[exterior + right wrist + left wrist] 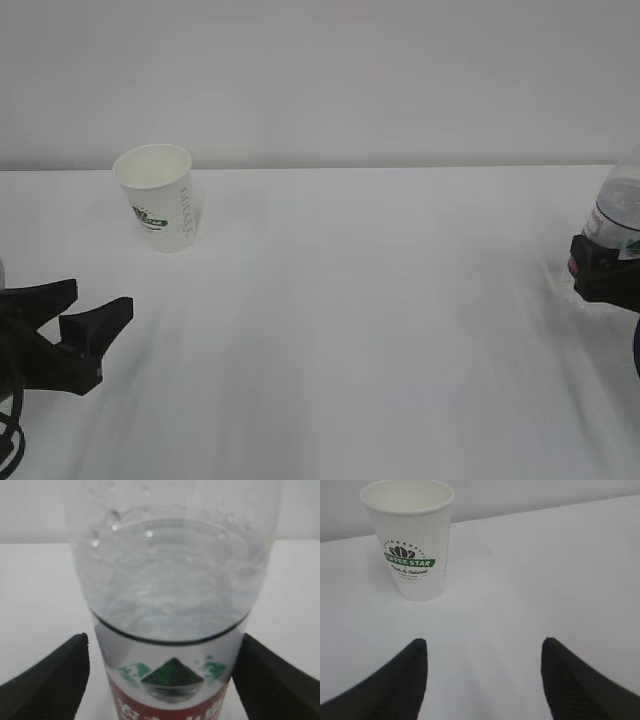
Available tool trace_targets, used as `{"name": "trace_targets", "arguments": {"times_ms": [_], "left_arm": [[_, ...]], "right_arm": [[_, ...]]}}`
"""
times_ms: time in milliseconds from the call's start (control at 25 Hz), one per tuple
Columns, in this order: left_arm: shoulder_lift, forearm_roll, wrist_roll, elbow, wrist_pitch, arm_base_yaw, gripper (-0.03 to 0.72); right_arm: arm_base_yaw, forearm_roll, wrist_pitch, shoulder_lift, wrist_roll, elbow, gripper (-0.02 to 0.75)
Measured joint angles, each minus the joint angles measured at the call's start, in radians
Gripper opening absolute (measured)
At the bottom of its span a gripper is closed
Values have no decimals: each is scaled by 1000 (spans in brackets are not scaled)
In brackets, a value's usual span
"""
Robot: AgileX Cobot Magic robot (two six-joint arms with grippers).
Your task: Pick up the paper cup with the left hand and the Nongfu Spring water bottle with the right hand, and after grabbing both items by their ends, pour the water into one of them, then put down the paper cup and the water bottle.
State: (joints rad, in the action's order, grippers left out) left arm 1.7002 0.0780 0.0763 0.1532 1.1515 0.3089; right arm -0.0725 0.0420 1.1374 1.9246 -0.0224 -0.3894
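Exterior: we see the left hand (92,312) spread wide and empty above the white table (360,320), the paper cup (158,197) upright well beyond it. The right hand (604,272) is cut off at the frame edge against the Nongfu Spring water bottle (618,212).

Left wrist: cup ahead of both fingers (395,685), untouched.

Right wrist: bottle between spread fingers (52,680); contact unclear. The water (167,600) reaches above the label.
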Motion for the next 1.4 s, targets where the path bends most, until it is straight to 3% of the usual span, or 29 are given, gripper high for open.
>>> {"name": "trace_targets", "arguments": {"times_ms": [760, 920, 1120, 1400], "left_arm": [[0, 3, 0, 0, 0, 0, 516], [0, 3, 0, 0, 0, 0, 516], [0, 3, 0, 0, 0, 0, 516], [0, 3, 0, 0, 0, 0, 516]], "right_arm": [[0, -18, 8, 96, 10, -94, 669], [0, -20, 8, 97, 10, -96, 639], [0, -22, 8, 97, 10, -96, 547], [-2, 56, 8, 97, 8, -96, 531]]}}
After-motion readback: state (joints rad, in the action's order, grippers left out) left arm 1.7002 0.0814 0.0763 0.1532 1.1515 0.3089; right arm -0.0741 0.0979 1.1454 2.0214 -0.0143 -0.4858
